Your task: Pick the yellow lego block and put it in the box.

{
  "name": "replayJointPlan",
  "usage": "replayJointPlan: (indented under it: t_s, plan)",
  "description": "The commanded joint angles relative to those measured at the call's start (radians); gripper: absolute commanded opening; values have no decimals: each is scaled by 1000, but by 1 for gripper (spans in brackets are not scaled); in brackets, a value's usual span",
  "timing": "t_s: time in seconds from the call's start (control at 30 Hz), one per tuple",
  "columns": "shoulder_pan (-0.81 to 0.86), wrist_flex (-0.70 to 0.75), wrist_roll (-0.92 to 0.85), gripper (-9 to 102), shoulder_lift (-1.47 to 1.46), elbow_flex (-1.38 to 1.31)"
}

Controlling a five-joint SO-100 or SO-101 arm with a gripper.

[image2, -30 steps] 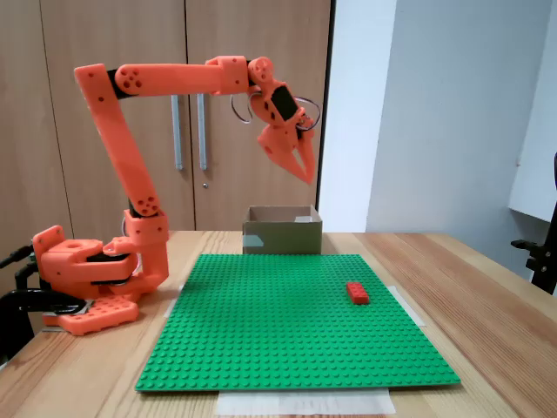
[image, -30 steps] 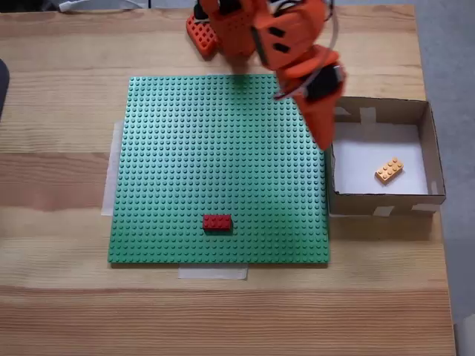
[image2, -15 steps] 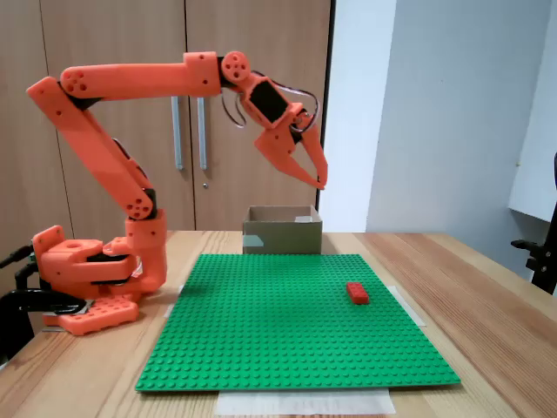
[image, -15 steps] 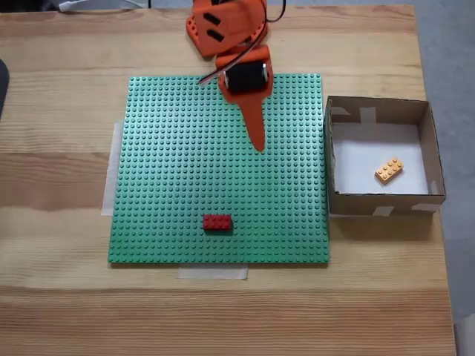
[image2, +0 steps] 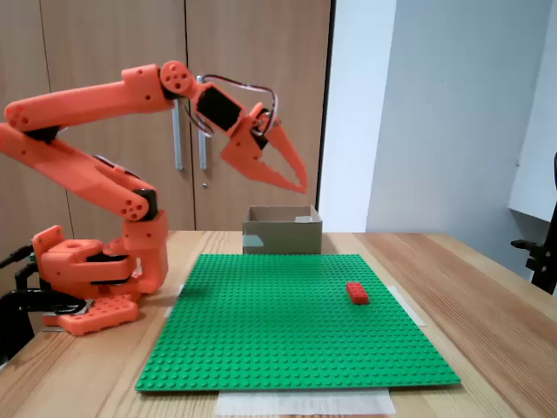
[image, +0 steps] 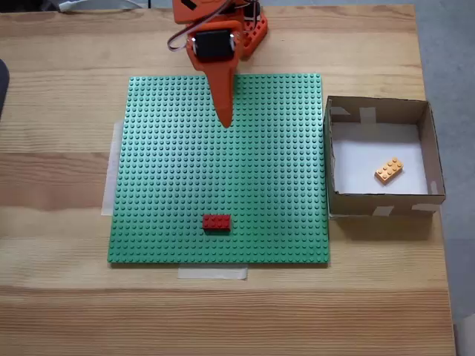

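The yellow lego block [image: 389, 170] already lies in the box [image: 378, 109], to the robot's left of the gripper [image: 225, 119], whose jaws are pressed together, empty.

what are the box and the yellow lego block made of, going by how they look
The box looks like plain brown cardboard: matte walls, pale tape pieces, white floor. The yellow lego block inside it looks like hard moulded plastic, judging by its studs and even colour; its gloss is too small to tell.
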Motion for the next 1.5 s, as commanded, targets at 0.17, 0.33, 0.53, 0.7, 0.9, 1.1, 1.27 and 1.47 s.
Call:
replayJointPlan:
  t_s: [0.17, 0.33, 0.53, 0.7, 0.9, 1.1, 1.27, 1.47]
  plan:
    - [43, 5, -55, -1, 284, 239]
    - [66, 9, -69, -1, 400, 360]
    - [87, 21, -103, -1, 511, 476]
    - [101, 44, -121, -1, 561, 535]
    - [112, 97, -149, -1, 627, 600]
    - [123, 83, -161, -1, 627, 638]
    - [129, 49, -175, -1, 627, 689]
    - [138, 31, -181, -1, 627, 724]
